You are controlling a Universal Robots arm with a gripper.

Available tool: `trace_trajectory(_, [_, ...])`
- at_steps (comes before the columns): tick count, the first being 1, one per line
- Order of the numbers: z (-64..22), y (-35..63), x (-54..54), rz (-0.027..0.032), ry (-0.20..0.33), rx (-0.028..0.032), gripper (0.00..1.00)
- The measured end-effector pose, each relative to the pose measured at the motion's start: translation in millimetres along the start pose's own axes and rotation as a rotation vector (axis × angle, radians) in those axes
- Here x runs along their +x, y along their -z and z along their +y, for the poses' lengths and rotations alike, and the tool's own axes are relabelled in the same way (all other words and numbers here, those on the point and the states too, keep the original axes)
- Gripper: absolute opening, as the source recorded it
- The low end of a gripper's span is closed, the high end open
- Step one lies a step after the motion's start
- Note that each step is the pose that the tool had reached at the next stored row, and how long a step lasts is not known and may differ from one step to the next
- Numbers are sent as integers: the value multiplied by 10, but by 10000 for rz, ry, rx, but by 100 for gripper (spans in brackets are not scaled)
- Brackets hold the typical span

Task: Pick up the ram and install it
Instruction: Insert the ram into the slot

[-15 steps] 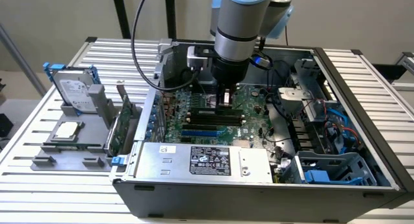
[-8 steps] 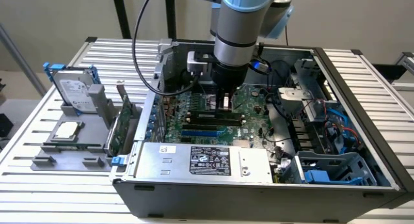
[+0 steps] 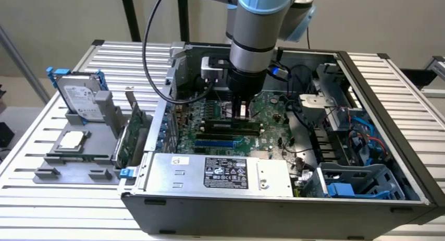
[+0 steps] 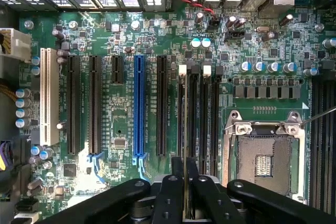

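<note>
Black pincer (image 4: 185,192) fingers (image 4: 170,200) sit closest to the wrist camera, drawn together on the thin edge of the ram (image 4: 185,129), which runs away from them as a narrow dark strip. That strip lies in line with one of the memory slots (image 4: 212,108) on the green motherboard (image 4: 126,119), beside the slot's pale end clips; whether it is fully seated cannot be told. To one side of the slots lies the open processor socket (image 4: 264,158) with its metal frame, and to the other a blue expansion slot (image 4: 138,106), several black ones and a white one (image 4: 49,95).

From the exterior view, the arm (image 3: 254,27) reaches straight down into the open computer case (image 3: 292,209), the pincer (image 3: 241,109) low over the motherboard (image 3: 264,110) with the ram (image 3: 242,111) clamped upright between its fingers, just above the dark memory slots (image 3: 230,127). A grey power supply (image 3: 219,172) with a label fills the near side of the case. On the slatted bench (image 3: 28,194), toward the exterior view's left, a grey holder (image 3: 73,165) carries a hard drive (image 3: 78,97) standing upright, a square silver processor (image 3: 72,140) lying flat, and a green expansion card (image 3: 133,136) set on edge.
</note>
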State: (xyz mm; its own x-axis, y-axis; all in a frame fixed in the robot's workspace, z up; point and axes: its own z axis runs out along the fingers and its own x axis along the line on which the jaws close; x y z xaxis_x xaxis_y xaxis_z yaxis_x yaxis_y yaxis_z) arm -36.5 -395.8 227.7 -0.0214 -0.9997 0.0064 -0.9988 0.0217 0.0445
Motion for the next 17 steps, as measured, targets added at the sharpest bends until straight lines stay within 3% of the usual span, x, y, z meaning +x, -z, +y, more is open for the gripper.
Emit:
trace_trajectory(9, [-1, -12, 0, 14, -1, 42, 0])
trace_trajectory(17, [9, -36, 0, 76, -4, 80, 0])
